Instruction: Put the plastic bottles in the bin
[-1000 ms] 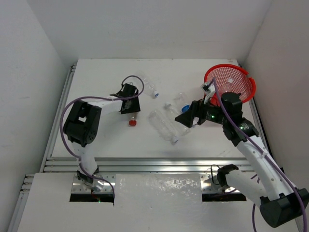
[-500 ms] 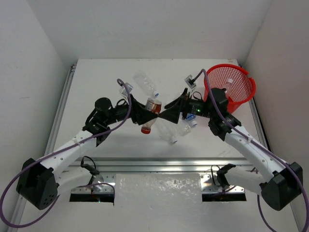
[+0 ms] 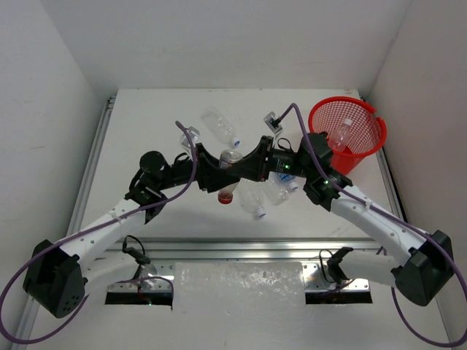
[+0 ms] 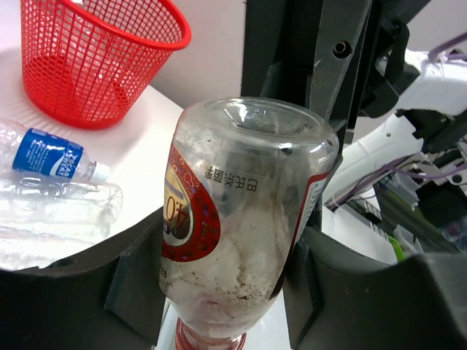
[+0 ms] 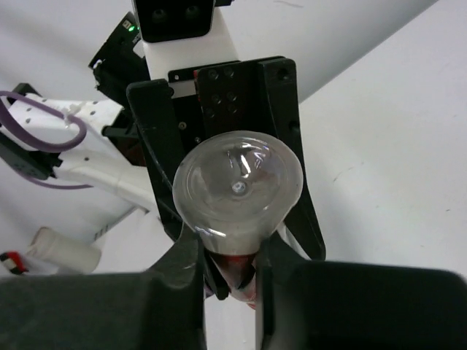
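A clear bottle with a red label and red cap (image 3: 228, 177) hangs cap-down above the table's middle, its body (image 4: 241, 219) filling the left wrist view. My left gripper (image 3: 213, 169) is shut on it from the left. From the right, my right gripper (image 3: 249, 168) is shut on the same bottle (image 5: 237, 189), a finger on each side below its round base. The bin (image 3: 321, 111), a red mesh basket, stands at the back right with one clear bottle (image 3: 341, 135) inside. The bin's wall (image 4: 95, 73) shows at the upper left of the left wrist view.
Four more bottles lie on the table: one with a blue cap (image 3: 221, 125) at the back, two clear ones (image 3: 252, 198) below the grippers, and a blue-labelled one (image 3: 281, 186) beside them. The last two, blue-labelled (image 4: 51, 153) and clear (image 4: 51, 211), lie near the bin.
The left arm has lifted the red-labelled bottle off the table toward the middle. The right arm has swung left from the bin and closed its jaws on that bottle.
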You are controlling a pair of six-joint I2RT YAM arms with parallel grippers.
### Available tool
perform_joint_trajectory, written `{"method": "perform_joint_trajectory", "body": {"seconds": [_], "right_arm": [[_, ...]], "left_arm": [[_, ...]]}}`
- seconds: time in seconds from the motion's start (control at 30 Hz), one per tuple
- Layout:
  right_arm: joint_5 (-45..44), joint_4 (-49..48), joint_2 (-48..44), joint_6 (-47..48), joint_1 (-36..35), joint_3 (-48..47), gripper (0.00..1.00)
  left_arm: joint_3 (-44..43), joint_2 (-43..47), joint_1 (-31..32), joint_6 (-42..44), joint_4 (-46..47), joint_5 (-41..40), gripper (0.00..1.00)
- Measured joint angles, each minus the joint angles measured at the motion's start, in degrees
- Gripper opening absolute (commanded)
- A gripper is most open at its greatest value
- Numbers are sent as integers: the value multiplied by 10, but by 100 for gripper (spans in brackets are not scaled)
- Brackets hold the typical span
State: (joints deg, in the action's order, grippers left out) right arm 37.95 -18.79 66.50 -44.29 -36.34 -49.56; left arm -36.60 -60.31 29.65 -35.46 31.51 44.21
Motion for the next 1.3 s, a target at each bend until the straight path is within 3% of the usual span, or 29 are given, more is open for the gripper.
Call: {"method": "perform_joint_trajectory", "body": {"seconds": [0.1,0.17,0.2,0.27,0.33,0.4,0.43,0.5,0.53,0.6,0.63,0.7,0.9,1.0,1.03,1.07,1.13,1.17,1.3], "right_arm": [[-14,5,-9,15,-1,1,0],[-19,9,-13,16,-2,1,0],[-20,9,-14,15,-3,1,0],[-20,9,-14,12,-3,1,0],[-20,9,-14,8,-3,1,0],[-24,9,-15,7,-3,2,0],[-26,9,-15,7,-4,2,0],[-29,9,-17,7,-7,3,0],[-30,8,-18,7,-9,4,0],[-30,7,-18,6,-11,7,2],[-27,6,-18,5,-12,7,17],[-21,4,-17,0,-12,8,65],[-19,-24,-13,-10,-6,-2,70],[-20,-24,-10,-5,-5,-17,52],[-19,-22,-8,-5,-5,-23,54],[-19,-22,-6,-5,-5,-28,62],[-12,-21,0,-8,-5,-34,89],[-7,-19,4,-7,-5,-36,99],[3,15,9,7,-5,-36,99]], "left_arm": [[-2,4,0,0,-7,-16,28],[-2,7,1,7,-9,-17,13],[-1,8,1,8,-9,-17,10],[-1,8,1,10,-8,-17,21],[-1,8,1,12,-7,-17,43],[0,8,1,12,-6,-17,44],[0,9,1,12,-6,-17,21],[5,13,1,12,-1,-17,11],[8,16,1,12,2,-17,0],[15,18,1,10,8,-16,0],[19,18,1,9,14,-15,0],[24,19,1,6,22,-14,0],[37,21,9,7,24,20,0],[38,21,10,7,21,26,0],[38,21,10,7,21,27,0],[38,21,10,7,20,27,0],[38,21,10,8,17,25,0],[38,21,10,9,15,23,0],[38,21,10,17,-5,8,0]]}}
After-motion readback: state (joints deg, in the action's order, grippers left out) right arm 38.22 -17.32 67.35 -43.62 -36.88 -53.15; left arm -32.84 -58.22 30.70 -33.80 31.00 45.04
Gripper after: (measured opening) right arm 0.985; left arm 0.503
